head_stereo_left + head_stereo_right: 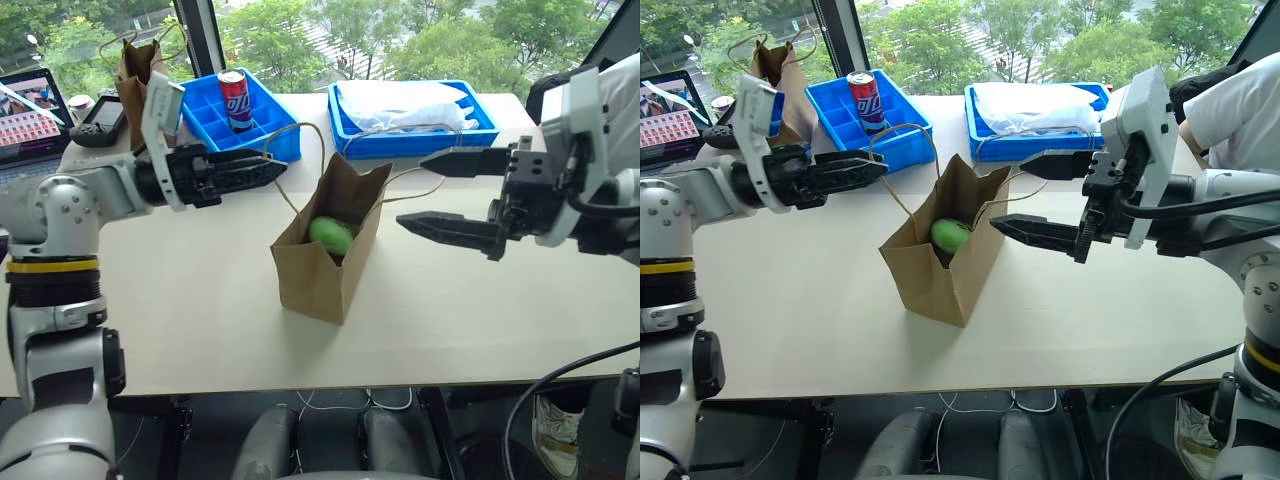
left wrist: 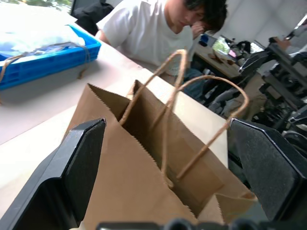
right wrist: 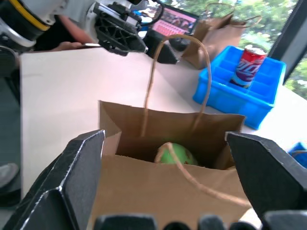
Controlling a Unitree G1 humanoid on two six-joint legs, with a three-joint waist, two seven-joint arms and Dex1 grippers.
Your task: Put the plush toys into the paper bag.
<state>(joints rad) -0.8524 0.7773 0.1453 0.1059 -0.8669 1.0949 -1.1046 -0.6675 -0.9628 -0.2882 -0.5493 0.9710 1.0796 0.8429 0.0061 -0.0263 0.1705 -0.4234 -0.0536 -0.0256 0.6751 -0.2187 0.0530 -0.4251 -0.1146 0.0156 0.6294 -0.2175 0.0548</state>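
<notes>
Green plush toy (image 1: 331, 235) inside paper bag (image 1: 322, 270); end effectors apart.

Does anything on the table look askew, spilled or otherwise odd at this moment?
Nothing stands out. The paper bag stands upright and open on the table with the green plush toy inside. The left gripper and right gripper are open on either side of it. The soda can stands upright in its blue bin.
</notes>
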